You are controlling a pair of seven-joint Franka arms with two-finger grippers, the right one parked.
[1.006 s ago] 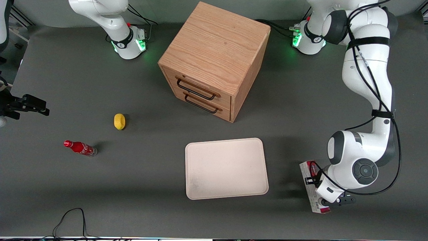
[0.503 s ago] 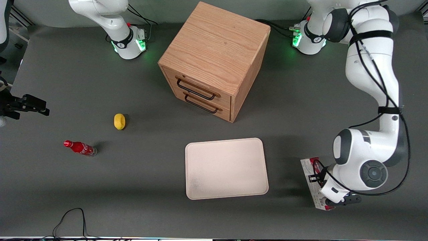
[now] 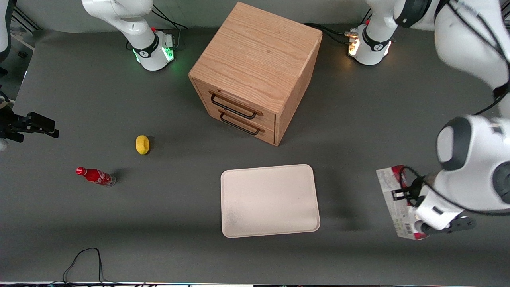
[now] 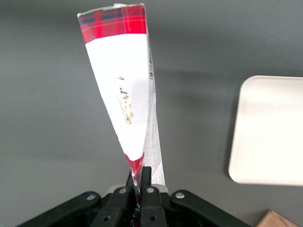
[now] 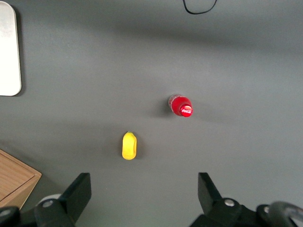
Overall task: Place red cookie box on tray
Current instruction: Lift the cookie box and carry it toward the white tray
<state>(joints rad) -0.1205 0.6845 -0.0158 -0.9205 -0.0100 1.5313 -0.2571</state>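
Hand: we see the left arm's hand (image 4: 138,182) pinched tight on one end of the red cookie box (image 3: 398,201), its fingers (image 4: 146,176) nearly meeting on the carton's thin edge.
Box position: lifted off the worktop (image 3: 159,215), we judge, at the working arm's end; from the tray (image 3: 270,200) it sits at about 3 o'clock, well apart.
Box attitude: in the wrist view the carton (image 4: 124,94) runs lengthwise away from the hand, so most of its length is unsupported.
Tray: bare, nearer the front camera than the wooden drawer cabinet (image 3: 257,69).
Step in hand: carry phase, as we read it; release not yet due.
Risk 1: the end grip could let the box swing or pivot between the fingers during the traverse.
Risk 2: the thin card may crush or slip out, dropping the box short of the tray.
Risk 3: if the box arrives skewed, one end may land on the low rim or overhang it.
Bystanders: cola bottle (image 3: 95,175) and yellow object (image 3: 142,144) lie toward the parked arm's end, well away from the likely path.
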